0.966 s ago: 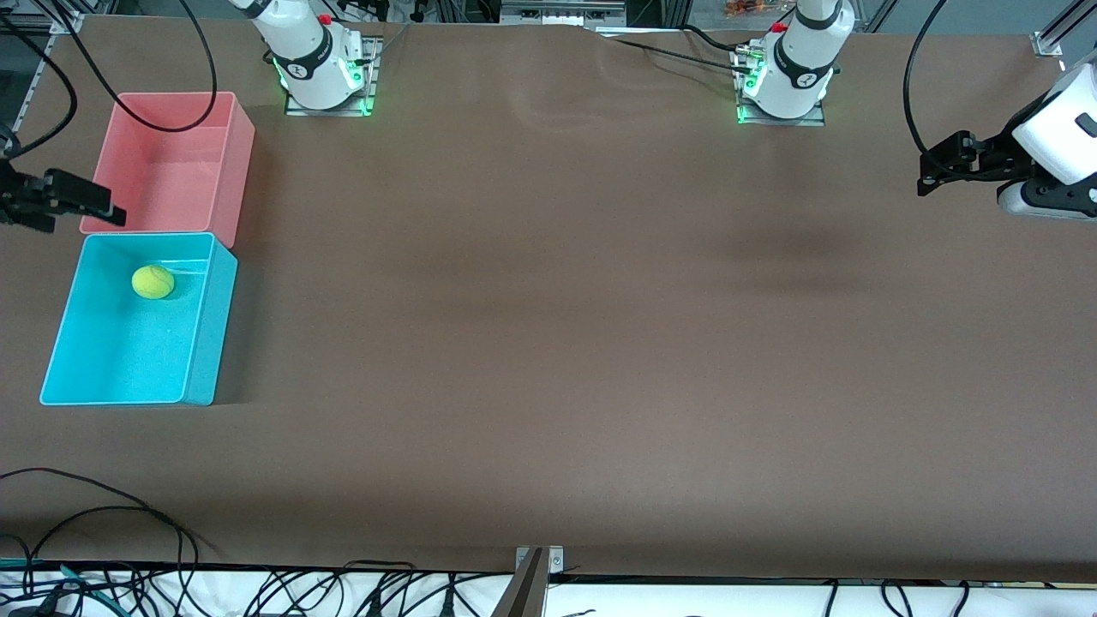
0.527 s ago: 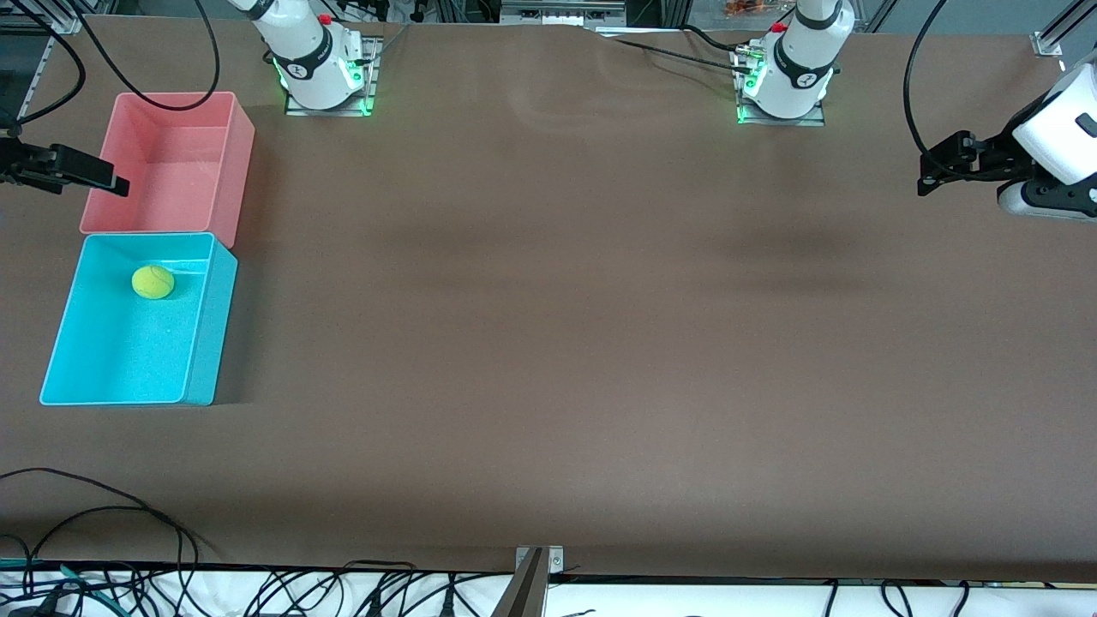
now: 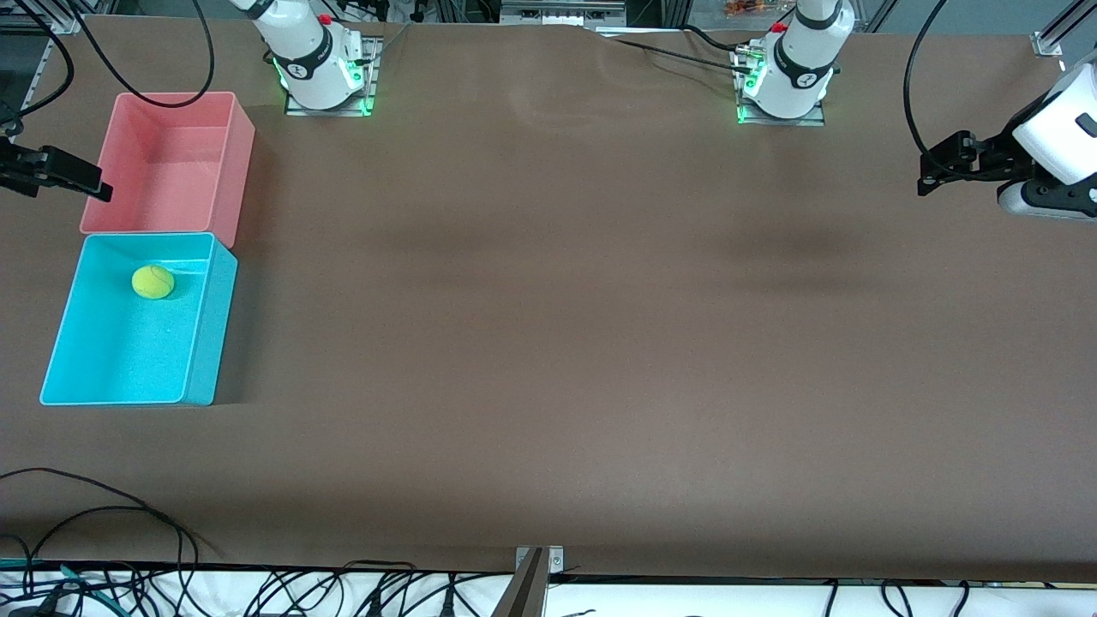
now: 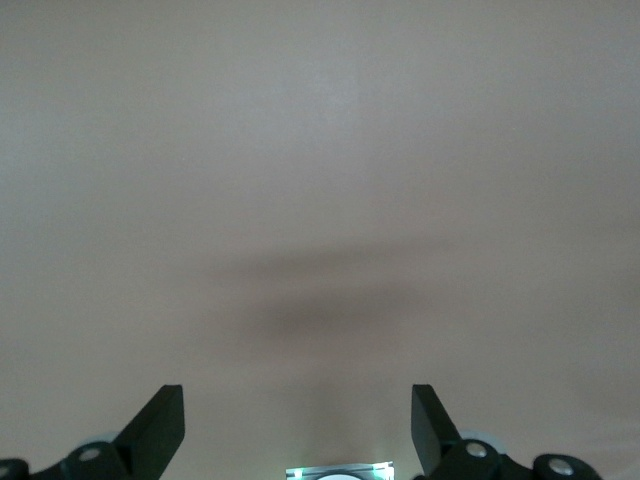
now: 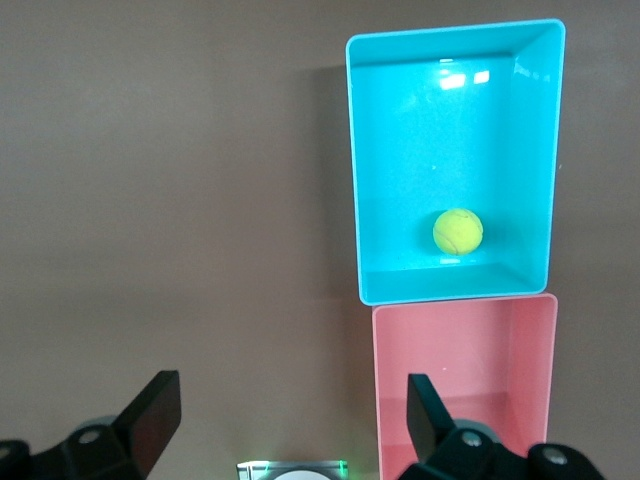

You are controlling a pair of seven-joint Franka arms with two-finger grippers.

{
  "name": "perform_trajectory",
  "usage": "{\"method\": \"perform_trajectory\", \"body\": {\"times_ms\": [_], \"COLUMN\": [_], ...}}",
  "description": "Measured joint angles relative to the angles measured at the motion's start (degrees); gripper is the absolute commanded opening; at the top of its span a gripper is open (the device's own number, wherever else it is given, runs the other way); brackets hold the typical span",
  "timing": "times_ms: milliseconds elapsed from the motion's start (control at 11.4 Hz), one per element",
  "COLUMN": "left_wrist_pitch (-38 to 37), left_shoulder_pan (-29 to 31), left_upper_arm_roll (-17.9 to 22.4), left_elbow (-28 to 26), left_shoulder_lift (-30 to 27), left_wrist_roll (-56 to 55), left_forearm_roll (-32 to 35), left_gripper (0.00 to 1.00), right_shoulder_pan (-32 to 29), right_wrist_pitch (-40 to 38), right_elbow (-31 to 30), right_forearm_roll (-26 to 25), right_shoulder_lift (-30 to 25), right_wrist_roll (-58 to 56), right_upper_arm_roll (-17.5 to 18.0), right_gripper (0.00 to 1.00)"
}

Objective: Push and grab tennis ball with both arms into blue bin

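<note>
**Ball in the blue bin, both arms up and empty**

The small fuzzy yellow-green tennis ball lay inside the rectangular cyan-blue plastic bin, on its floor close to the wall that touched the same-shaped pink plastic bin. The two bins stood end to end on the brown counter at the right arm's end, the pink one farther from the front camera.

The right gripper hung in the air at the pink bin's outer edge, its black fingers spread wide and released, with nothing between them. In the right wrist view the ball sat well apart from those fingers, down in the blue bin.

The left gripper hovered over bare counter at the left arm's end, well apart from both bins. Its fingers were likewise released and empty.
</note>
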Motion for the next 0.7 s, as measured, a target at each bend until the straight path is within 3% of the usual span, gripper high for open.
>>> {"method": "perform_trajectory", "body": {"times_ms": [702], "left_wrist_pitch": [0.0], "left_shoulder_pan": [0.0], "left_upper_arm_roll": [-0.1], "left_elbow": [0.0], "left_shoulder_lift": [0.0], "left_wrist_roll": [0.0], "left_forearm_roll": [0.0], "left_gripper": [1.00], "right_shoulder_pan": [-0.1], "right_wrist_pitch": [2.5], "right_elbow": [0.0], "right_forearm_roll": [0.2], "right_shoulder_lift": [-1.0], "right_wrist_roll": [0.3], "right_upper_arm_roll": [0.5], "right_gripper": [1.00]}}
